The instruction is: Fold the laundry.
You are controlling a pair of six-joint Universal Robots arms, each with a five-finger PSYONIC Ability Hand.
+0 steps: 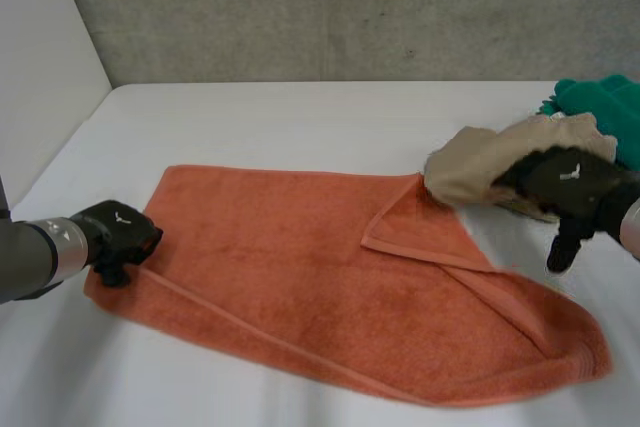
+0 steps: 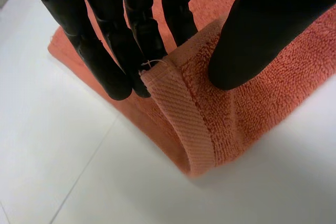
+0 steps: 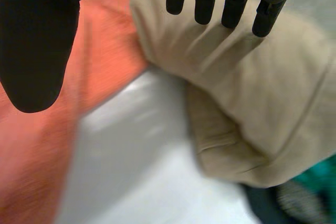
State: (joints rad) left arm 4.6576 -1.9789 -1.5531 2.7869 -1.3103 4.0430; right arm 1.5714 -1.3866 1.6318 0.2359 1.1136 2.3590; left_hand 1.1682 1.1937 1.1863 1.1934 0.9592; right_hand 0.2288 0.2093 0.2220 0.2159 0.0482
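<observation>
Left hand [image 1: 125,235] pinched the orange towel [image 1: 300,277] at nine o'clock; right hand [image 1: 565,182], fingers straight, hung at three. We counted one towel, one beige cloth [image 1: 480,162].

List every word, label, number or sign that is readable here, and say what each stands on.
No text can be read.
White mark on the left hand: too small to read.
White mark on the right hand: too small to read.
The towel, beige cloth and green cloth show no lettering.
</observation>
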